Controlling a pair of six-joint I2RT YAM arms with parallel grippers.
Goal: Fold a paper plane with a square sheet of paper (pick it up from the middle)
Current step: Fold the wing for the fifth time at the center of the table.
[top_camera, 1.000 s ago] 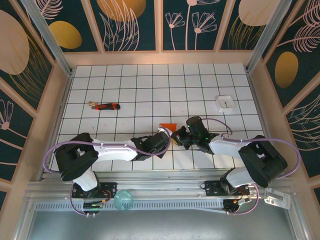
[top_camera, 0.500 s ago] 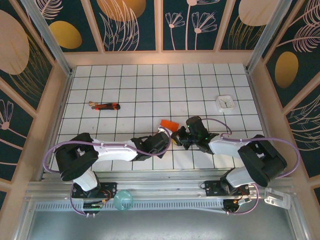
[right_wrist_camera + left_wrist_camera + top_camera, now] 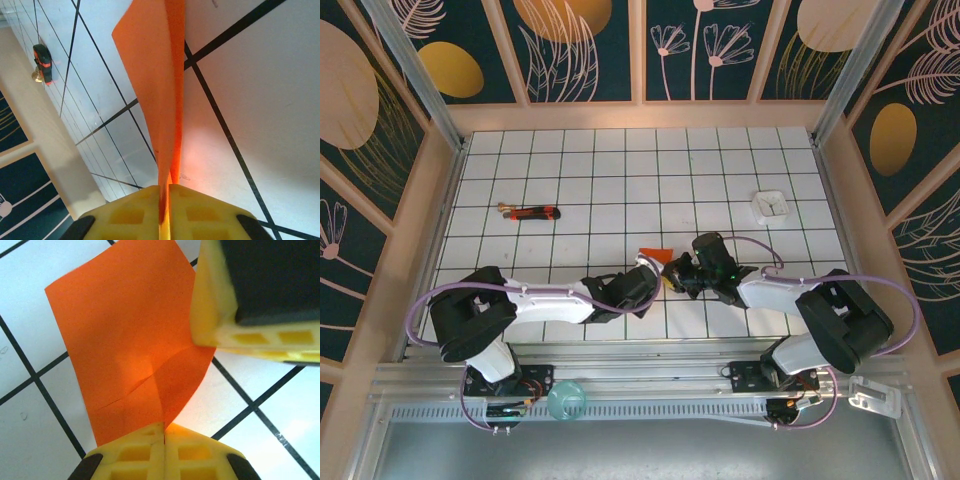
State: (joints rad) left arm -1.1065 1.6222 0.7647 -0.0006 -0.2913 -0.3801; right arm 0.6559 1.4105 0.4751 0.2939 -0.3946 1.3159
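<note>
Toward the left edge of the table [image 3: 620,160] a red-and-black tool [image 3: 530,212] is laid. Near the middle of the near edge, the left gripper [image 3: 164,432] is pressed together on the creased orange-red sheet of paper [image 3: 125,330], which is also pinched edge-on by the right gripper [image 3: 165,192]. A small white square object [image 3: 771,206] is seen toward the right edge.

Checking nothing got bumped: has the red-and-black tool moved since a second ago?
No. The red-and-black tool stays on the same grid tiles, same angle.
</note>
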